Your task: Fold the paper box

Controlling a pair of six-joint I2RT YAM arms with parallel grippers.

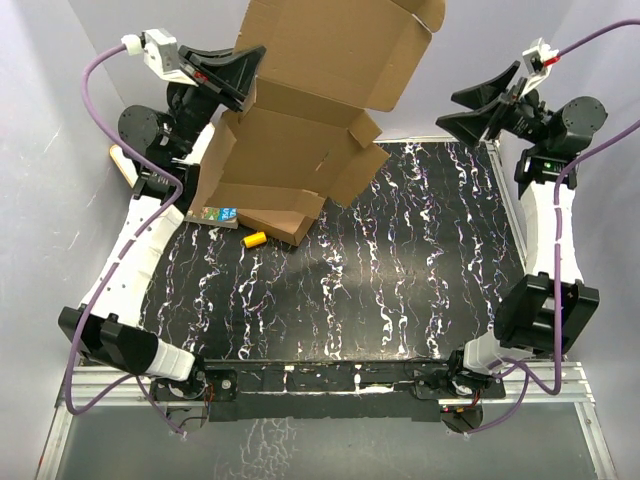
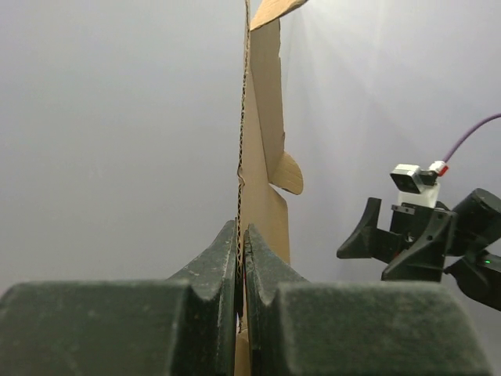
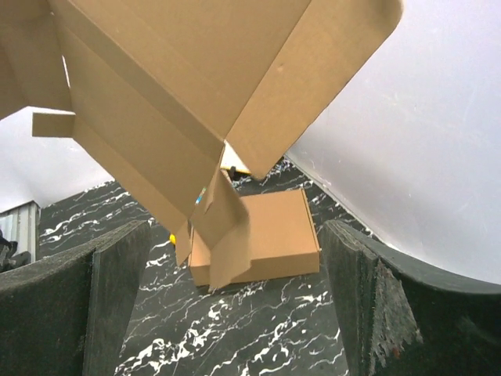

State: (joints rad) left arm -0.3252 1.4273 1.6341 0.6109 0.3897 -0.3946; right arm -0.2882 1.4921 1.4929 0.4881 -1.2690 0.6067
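Black marbled table [image 1: 400,260], top view: unfolded paper box [image 1: 320,90] hangs from the left gripper [image 1: 248,72], right gripper [image 1: 475,112] well apart from it. Left wrist: jaws clamped on the box's edge. Right wrist: jaws spread wide, box up ahead.

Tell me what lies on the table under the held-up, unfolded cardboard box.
A flat closed brown box, a small yellow object beside it, and the edge of a colourful book. The hanging cardboard covers the book's remainder.

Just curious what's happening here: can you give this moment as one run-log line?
left gripper: shut on paper box, held up unfolded | right gripper: open, empty | flat box: lying on table
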